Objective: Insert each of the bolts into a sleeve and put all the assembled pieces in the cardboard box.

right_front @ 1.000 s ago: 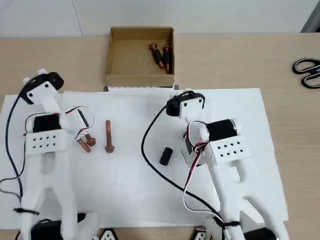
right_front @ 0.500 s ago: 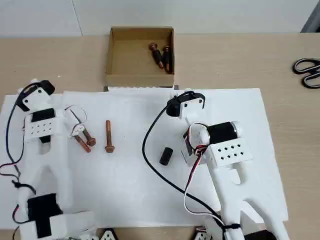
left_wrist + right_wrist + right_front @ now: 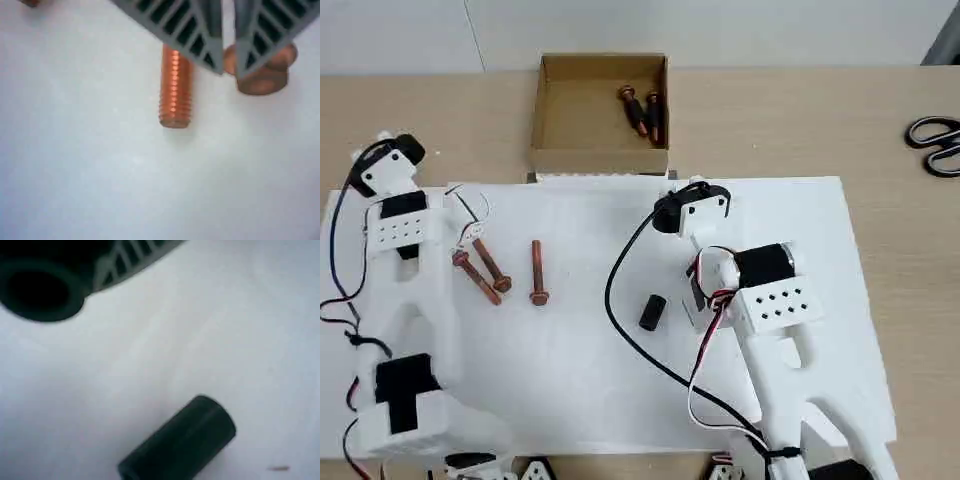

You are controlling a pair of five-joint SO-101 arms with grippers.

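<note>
Left fingers (image 3: 190,30) are narrowed to a slit with nothing between them. They hang just over the threaded end of one bolt (image 3: 175,85), with a second bolt's head (image 3: 262,75) showing behind one fingertip. Looks like a line-up for a pick, no grasp made.

From above, that pair of bolts (image 3: 485,272) lies side by side on the white sheet (image 3: 570,380) near the left arm (image 3: 405,225). A third bolt (image 3: 537,270) lies just beyond them toward the middle.

Right fingers (image 3: 131,259) appear closed on a black sleeve (image 3: 37,290), bore end facing the camera. My guess is it's parked like that so a bolt can be fed straight in. The right arm (image 3: 767,290) sits mid-sheet, with a spare sleeve (image 3: 652,312) lying loose just beside it.

The cardboard box (image 3: 552,110) is on the table (image 3: 800,120) past the far edge of the sheet. Two assembled pieces (image 3: 642,110) are already in its right corner, so roughly three bolts to go. Scissors (image 3: 935,140) sit at the far right, not involved.

Versus a second ago:
- The left arm has moved forward and toward its own side, so both bolts of the pair are now uncovered.
- The bolts look about where they were.
- The right arm and the loose sleeve are basically unchanged.
</note>
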